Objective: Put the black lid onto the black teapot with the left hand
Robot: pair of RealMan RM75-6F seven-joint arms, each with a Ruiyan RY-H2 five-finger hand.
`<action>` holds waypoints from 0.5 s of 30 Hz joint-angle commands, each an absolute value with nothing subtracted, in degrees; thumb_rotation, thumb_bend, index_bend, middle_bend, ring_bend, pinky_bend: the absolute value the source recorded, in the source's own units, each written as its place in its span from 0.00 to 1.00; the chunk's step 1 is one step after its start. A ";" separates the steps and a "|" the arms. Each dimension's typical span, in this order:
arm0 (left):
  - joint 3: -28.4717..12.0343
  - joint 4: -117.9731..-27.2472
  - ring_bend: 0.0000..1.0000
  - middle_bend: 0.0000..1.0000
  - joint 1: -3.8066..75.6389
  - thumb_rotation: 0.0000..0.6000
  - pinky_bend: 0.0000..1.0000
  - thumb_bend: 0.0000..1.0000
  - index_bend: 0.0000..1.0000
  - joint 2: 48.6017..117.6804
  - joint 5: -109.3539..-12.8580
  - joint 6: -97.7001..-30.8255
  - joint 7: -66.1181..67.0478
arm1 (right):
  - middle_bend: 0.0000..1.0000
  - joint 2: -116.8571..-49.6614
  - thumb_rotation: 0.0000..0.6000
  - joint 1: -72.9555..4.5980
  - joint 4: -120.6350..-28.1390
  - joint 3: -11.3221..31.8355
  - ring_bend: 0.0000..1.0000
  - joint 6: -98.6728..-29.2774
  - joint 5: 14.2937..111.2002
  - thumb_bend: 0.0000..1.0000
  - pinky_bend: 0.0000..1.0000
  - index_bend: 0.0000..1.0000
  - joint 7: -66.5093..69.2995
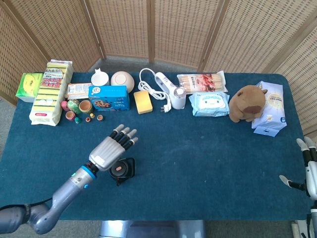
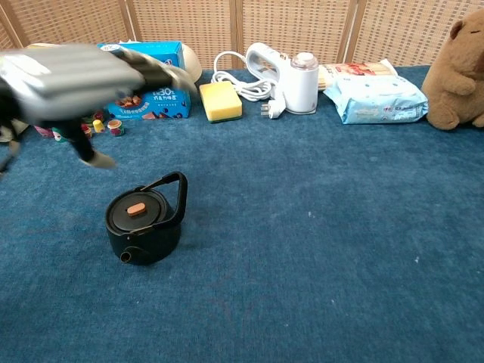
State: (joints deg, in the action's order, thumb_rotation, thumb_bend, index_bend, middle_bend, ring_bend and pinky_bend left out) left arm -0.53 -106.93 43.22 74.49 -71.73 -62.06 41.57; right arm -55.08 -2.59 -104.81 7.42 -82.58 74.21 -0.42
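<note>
The black teapot (image 1: pixel 122 170) (image 2: pixel 143 230) stands on the blue table near the front left. Its black lid (image 2: pixel 136 211) with a brown knob sits on top of it, and the handle stands up at the right. My left hand (image 1: pixel 110 148) (image 2: pixel 72 76) hovers above and to the left of the teapot, fingers spread, holding nothing; it is blurred in the chest view. My right hand (image 1: pixel 308 166) hovers at the table's far right edge, fingers apart and empty.
Along the back stand a blue cookie box (image 1: pixel 109 97), a yellow sponge (image 1: pixel 143 101), a white device with cord (image 1: pixel 166 89), wipes (image 1: pixel 208 103), a brown plush (image 1: pixel 247 103), bowls, small cups (image 1: pixel 81 108) and snack packs (image 1: pixel 48 91).
</note>
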 commanded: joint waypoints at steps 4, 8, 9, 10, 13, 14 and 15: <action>1.45 -109.57 0.00 0.00 36.70 1.00 0.03 0.14 0.00 65.87 -76.04 -69.89 33.37 | 0.00 -55.20 1.00 -2.56 -104.98 7.15 0.00 -82.69 74.72 0.01 0.00 0.04 -0.81; 2.58 -108.14 0.00 0.00 31.68 1.00 0.03 0.14 0.00 61.89 -78.67 -75.64 24.27 | 0.00 -55.34 1.00 -2.45 -105.19 6.93 0.00 -83.06 75.27 0.01 0.00 0.04 -1.27; 2.85 -107.48 0.00 0.00 29.98 1.00 0.03 0.14 0.00 61.26 -79.17 -77.63 21.20 | 0.00 -55.37 1.00 -2.42 -105.25 6.90 0.00 -83.25 75.49 0.01 0.00 0.04 -1.38; 3.25 -106.64 0.00 0.00 28.42 1.00 0.03 0.14 0.00 60.89 -79.86 -79.37 18.41 | 0.00 -55.41 1.00 -2.38 -105.29 6.88 0.00 -83.44 75.69 0.01 0.00 0.04 -1.49; 5.15 -104.27 0.00 0.00 22.98 1.00 0.03 0.15 0.00 60.04 -80.50 -84.44 11.13 | 0.00 -55.58 1.00 -2.24 -105.28 6.81 0.00 -84.03 76.30 0.01 0.00 0.04 -1.69; 5.82 -103.63 0.00 0.00 21.37 1.00 0.03 0.15 0.00 59.80 -80.74 -85.85 9.62 | 0.00 -55.63 1.00 -2.21 -105.25 6.79 0.00 -84.14 76.42 0.01 0.00 0.04 -1.72; 6.38 -103.08 0.00 0.00 19.76 1.00 0.03 0.14 0.00 59.64 -80.96 -87.37 8.18 | 0.00 -55.65 1.00 -2.18 -105.22 6.82 0.00 -84.30 76.52 0.01 0.00 0.04 -1.67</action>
State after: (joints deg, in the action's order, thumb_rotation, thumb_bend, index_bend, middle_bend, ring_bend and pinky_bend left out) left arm 3.89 -105.82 25.83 61.54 -79.28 -81.54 14.30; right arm -55.62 -2.21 -105.25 6.81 -84.21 76.46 -1.69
